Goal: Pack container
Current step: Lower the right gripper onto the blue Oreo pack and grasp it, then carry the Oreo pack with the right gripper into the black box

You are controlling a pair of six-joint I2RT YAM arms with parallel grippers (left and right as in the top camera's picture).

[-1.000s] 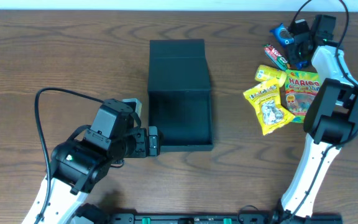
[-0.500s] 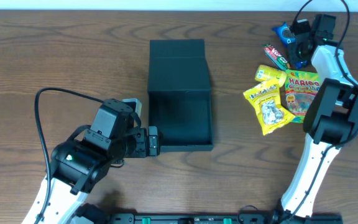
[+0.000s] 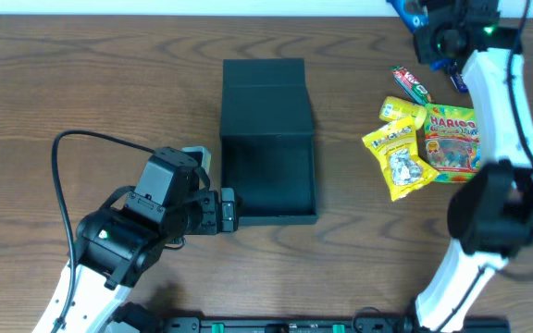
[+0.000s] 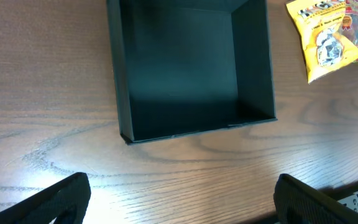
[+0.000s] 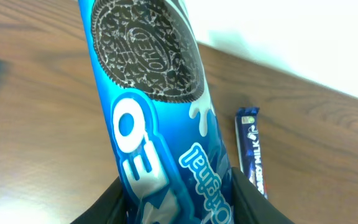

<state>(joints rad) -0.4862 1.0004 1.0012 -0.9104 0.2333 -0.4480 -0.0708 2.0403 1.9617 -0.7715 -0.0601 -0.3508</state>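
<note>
On your left, the left gripper [image 3: 227, 211] is raised over the wooden table [image 3: 109, 83], just beside the near left corner of the container [image 3: 268, 176]. Its wrist view shows both fingers [image 4: 55, 198] spread wide with nothing between them.

The container lies at the middle of the table, a matte dark box. Its flap lid [image 3: 264, 85] is folded back flat on the far side, and the dark inner floor faces up.

Well to its right you find a cluster of snacks. A yellow packet [image 3: 398, 159] lies nearest the container, and its print is too small to read. A smaller yellow packet [image 3: 400, 109] rests just behind it. Touching both on the right is a bag marked "HARIBO" [image 3: 450, 139]. A red-and-green bar [image 3: 412, 83] lies at the far edge of the group, its lettering unreadable.

At the far right corner, the right gripper [image 5: 178, 202] is clamped on a blue Oreo pack [image 5: 154, 118], lifted off the table. You can read "OREO" and "Original" on it, under a picture of the biscuit. Below it on the table lies a dark blue bar [image 5: 252, 149] with the word "MILK".
</note>
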